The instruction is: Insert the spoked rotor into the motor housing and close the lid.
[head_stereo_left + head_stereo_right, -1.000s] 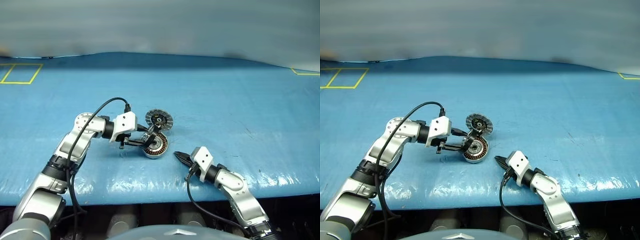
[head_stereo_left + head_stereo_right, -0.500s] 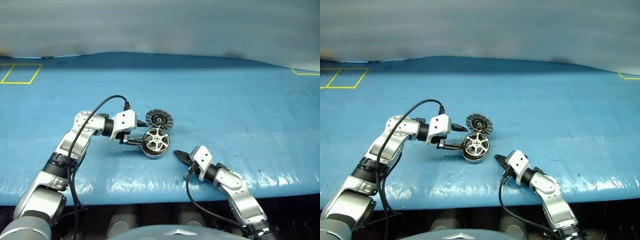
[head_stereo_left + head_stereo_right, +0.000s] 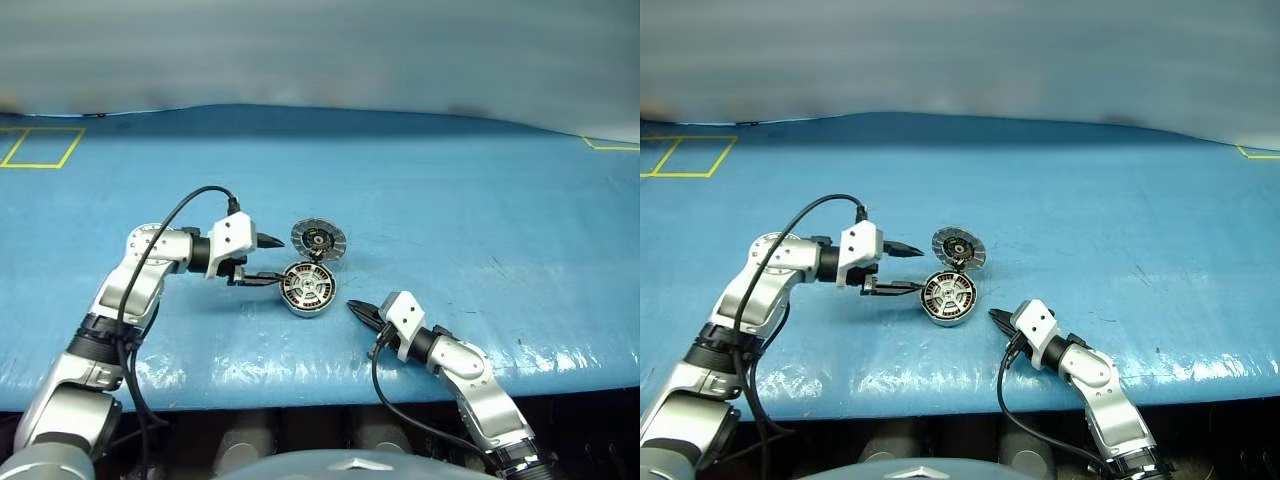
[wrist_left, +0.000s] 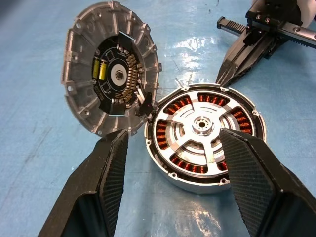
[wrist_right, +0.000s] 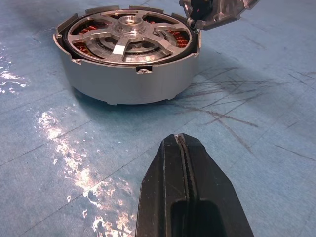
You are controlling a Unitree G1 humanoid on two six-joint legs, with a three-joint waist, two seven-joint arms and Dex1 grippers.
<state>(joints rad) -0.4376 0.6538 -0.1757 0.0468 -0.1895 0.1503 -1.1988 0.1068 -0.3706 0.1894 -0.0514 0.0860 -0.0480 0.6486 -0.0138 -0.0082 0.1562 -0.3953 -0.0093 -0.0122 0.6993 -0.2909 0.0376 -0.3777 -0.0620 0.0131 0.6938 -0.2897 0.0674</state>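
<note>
**Rotor seated in the housing, lid off, both grippers empty**

On the blue table cover (image 3: 480, 190) the motor housing (image 3: 308, 288) lies flat near the front edge. The spoked rotor (image 4: 202, 127) sits inside it, silver spokes and hub facing up, with copper-coloured windings showing between the spokes. The lid (image 3: 318, 238) stands tilted on its edge just behind the housing, its lower rim touching the housing's rim; it is not closed over it.

The left gripper (image 3: 266, 260) is just to the left of the housing, pointing toward it, its two black fingers spread apart and holding nothing. One fingertip reaches close to the housing's side; from the head views contact cannot be told. The right gripper (image 3: 359, 311) is just to the right of the housing and nearer the table's front edge, apart from it, with its fingers pressed together and empty.

The left wrist view looks down between the spread fingers (image 4: 111, 168) and gives what the head views cannot: the lid's inner face, a grey segmented ring around a dark centre carrying small parts, and the right gripper's closed tip beyond the housing. The right wrist view sees the housing from the side, showing its plain silver wall, the rotor level with the rim, and the lid's edge leaning at the far rim.
</note>
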